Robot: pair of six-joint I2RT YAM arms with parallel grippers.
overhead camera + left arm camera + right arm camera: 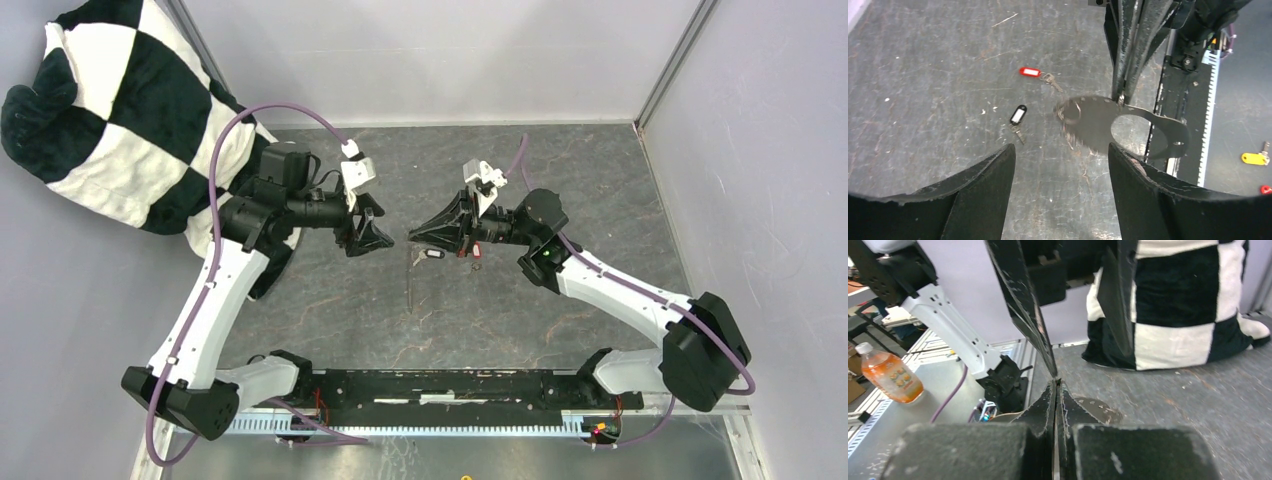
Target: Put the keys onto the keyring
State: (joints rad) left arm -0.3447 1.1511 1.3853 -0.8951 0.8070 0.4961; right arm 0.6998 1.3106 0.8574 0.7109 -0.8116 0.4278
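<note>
The keyring (1096,126), a flat grey metal piece with a jagged edge and a large hole, hangs edge-up from my right gripper (413,237), which is shut on its top. In the top view the keyring (410,280) shows only as a thin line. My left gripper (1062,155) faces it, open, with nothing between its fingers; its right fingertip (1120,155) is just under the keyring's lower edge. Both keys lie on the table beyond: one with a black tag (1018,115), one with a red tag (1030,72). In the right wrist view my right gripper (1055,382) is pressed shut on the thin metal.
A black-and-white checkered cloth (110,100) is heaped at the back left, beside the left arm. Grey walls (440,50) enclose the table. A yellow-tagged key (1253,158) lies past the front rail. An orange drink bottle (890,375) stands off the table.
</note>
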